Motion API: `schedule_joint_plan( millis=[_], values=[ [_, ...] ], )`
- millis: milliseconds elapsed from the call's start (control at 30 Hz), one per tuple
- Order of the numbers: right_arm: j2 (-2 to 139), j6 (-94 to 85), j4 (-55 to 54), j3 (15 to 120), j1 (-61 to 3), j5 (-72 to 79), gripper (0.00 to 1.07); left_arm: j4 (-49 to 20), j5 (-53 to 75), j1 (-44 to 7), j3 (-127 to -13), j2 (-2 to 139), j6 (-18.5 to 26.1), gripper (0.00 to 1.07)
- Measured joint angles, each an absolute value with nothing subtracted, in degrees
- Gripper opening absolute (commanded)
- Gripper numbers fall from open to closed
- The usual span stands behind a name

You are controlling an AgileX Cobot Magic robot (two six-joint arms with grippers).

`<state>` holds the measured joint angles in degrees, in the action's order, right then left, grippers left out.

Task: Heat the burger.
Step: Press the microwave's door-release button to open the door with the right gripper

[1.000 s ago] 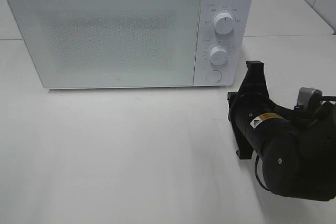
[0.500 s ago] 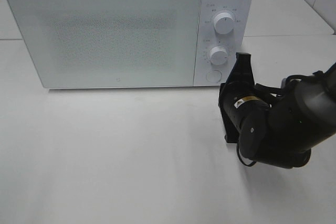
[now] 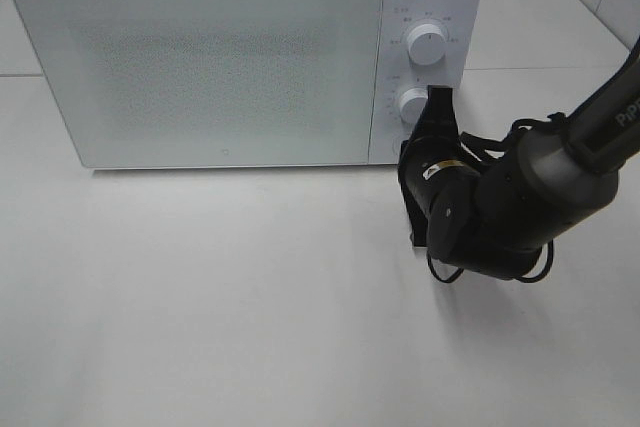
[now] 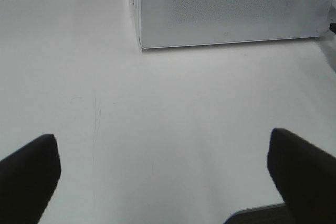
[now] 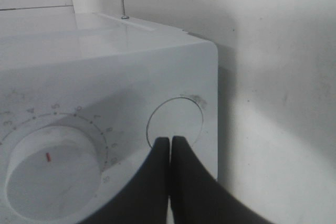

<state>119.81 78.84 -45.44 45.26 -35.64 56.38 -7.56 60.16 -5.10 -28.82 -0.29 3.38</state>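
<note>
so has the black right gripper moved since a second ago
Yes. The black right gripper has moved left and toward the white box-shaped microwave; its shut tips now sit beside the white round lower dial.

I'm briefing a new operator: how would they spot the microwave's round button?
Find the white microwave on the table. Its right end carries an upper dial and a lower dial. The button lies under the lower dial: flat and plain, with no knob or scale marks.
</note>
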Motion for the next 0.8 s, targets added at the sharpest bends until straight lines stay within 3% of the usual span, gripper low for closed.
schedule_joint_plan(
  millis=[800],
  values=[
    [123.82, 75.8, -46.24, 50.88, -33.35, 53.63, 0.0, -7.56, 60.16, -5.1, -28.82, -0.29, 3.38, 1.0]
  ],
)
